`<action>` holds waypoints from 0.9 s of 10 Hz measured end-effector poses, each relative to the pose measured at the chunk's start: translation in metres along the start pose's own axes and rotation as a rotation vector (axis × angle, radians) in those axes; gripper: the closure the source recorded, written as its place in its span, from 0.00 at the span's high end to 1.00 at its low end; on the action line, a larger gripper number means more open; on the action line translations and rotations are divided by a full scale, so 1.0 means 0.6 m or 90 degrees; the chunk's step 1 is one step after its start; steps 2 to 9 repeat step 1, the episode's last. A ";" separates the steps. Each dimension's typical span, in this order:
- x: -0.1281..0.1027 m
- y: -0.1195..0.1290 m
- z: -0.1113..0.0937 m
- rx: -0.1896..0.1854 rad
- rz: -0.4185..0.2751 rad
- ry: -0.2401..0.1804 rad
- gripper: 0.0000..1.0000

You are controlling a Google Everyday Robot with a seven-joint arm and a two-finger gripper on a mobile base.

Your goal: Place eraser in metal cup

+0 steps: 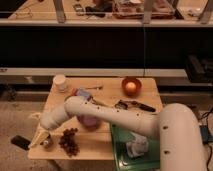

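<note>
Bench (pixel 111 93): one.
Tool (pixel 38 139): one, on the bench, behind the arm.
Metal cup (pixel 47 144): one.
Eraser (pixel 21 142): one.
Bowls: two, one purple bowl (pixel 90 121) and one orange bowl (pixel 131 86).
White cup (pixel 60 82): one.
Green tray (pixel 120 150): one.
</note>
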State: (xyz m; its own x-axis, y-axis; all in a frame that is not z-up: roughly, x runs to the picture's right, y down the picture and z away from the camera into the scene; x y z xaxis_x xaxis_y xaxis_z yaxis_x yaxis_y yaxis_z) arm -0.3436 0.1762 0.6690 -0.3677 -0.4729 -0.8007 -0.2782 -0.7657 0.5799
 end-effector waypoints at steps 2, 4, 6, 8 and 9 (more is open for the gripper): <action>0.000 0.000 0.000 0.000 0.000 0.000 0.80; 0.000 0.000 0.000 0.000 0.000 0.000 0.80; 0.000 0.000 0.000 0.000 0.000 0.000 0.80; 0.000 0.000 0.000 0.000 0.000 0.000 0.80; 0.000 0.000 0.000 0.000 0.000 0.000 0.80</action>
